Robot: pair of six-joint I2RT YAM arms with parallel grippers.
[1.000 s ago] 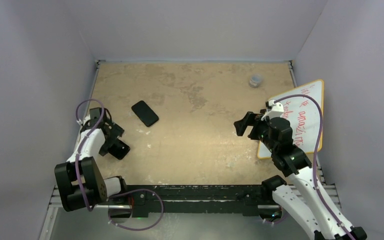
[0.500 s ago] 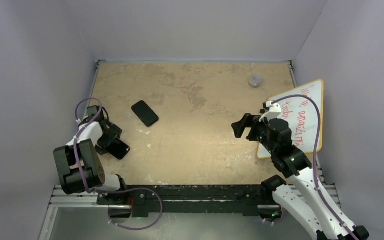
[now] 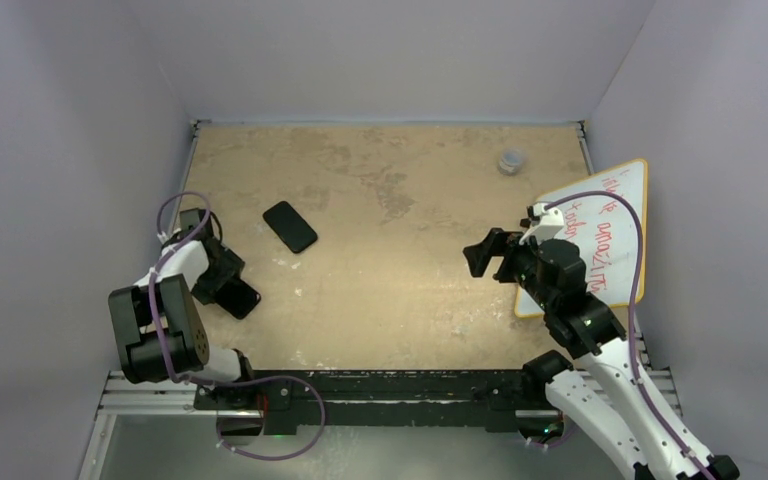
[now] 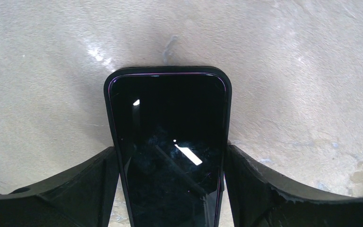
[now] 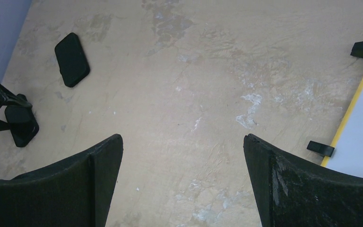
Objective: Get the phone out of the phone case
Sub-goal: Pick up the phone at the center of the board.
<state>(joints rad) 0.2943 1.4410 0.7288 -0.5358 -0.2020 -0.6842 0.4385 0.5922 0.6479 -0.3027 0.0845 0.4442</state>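
Straddling the job, our left claw [image 4: 171,155] has its two black fingers pressed against the long sides of the matt black rimmed case [image 4: 108,90]. The black glass-fronted phone [image 4: 168,118] sits snug inside it, screen up. The pair lies on the sandy tabletop [image 3: 410,200], at the side farthest from the yellow-framed whiteboard [image 3: 610,240].

We judge the phone stiff, dense for its size and slick across the glass, so the screen is no place to press. The case looks softer. We would peel at its raised lip at a corner while the side pinch steadies the body. We cannot tell how firm that pinch is.

A second flat black rounded slab [image 3: 289,226] lies somewhat nearer the whiteboard, yet well apart from it. Our right claw [image 5: 182,138] hangs spread wide and empty, just beside the whiteboard on its table side.
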